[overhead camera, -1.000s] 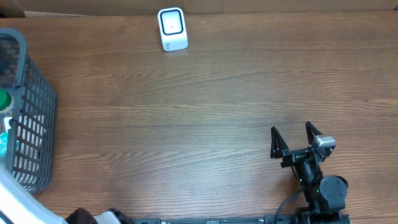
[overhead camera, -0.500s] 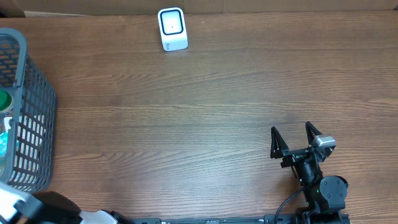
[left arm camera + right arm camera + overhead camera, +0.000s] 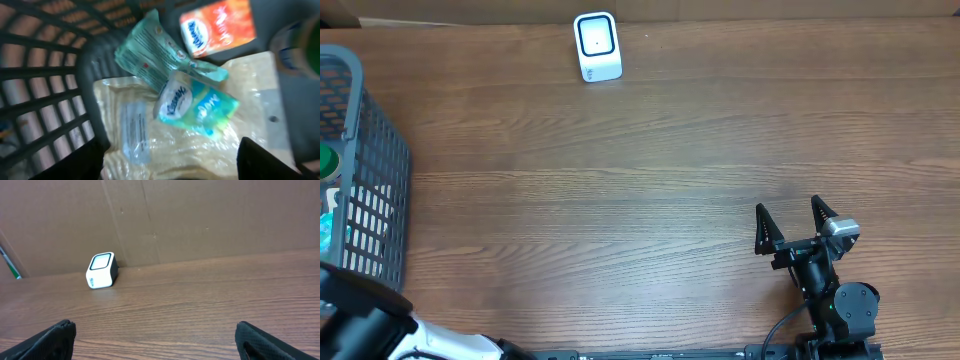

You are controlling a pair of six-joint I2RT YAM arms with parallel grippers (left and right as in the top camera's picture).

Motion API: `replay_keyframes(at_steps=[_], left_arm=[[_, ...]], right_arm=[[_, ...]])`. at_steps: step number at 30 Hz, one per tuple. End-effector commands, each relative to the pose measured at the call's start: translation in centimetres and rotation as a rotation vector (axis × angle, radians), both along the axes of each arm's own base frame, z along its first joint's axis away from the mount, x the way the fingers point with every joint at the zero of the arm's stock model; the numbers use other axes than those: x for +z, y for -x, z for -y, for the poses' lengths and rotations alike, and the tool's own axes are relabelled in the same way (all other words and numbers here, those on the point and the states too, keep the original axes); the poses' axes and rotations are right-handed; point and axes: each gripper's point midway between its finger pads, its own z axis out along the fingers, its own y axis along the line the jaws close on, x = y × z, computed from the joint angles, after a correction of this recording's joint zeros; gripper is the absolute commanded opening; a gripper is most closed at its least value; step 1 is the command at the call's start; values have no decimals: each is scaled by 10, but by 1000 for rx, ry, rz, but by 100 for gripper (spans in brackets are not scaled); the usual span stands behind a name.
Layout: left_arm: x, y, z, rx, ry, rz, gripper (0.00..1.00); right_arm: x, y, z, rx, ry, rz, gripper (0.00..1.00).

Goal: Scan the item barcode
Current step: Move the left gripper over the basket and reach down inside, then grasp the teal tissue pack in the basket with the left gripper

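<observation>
The left gripper (image 3: 172, 149) is hovering over the grey basket (image 3: 382, 170) at the left edge of the table (image 3: 670, 160), claw released. Its fingers are spreading above a blue Kleenex pack (image 3: 197, 104), which is lying on a pale pouch (image 3: 242, 75). The right gripper (image 3: 788, 208) is sitting near right, released too, pointing toward the white scanner (image 3: 597, 46) at the far edge.

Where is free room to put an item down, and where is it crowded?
Free: the wide bare table between the scanner, the basket and the right gripper. Crowded: inside the basket, Kleenex packs piled on a clear bag.
</observation>
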Motion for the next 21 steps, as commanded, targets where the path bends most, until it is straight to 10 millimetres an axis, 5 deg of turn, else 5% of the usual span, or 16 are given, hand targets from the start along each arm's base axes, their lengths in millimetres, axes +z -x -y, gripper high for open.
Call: replay_keyframes(at_steps=[1, 15, 21], left_arm=[[-35, -1, -3, -22, 61, -67, 68], [-58, -7, -6, -52, 66, -58, 68], [-83, -11, 2, -75, 86, -45, 54]], right_arm=[[-2, 0, 0, -2, -2, 1, 100], [-2, 0, 0, -2, -2, 2, 100], [-2, 0, 0, -2, -2, 2, 100]])
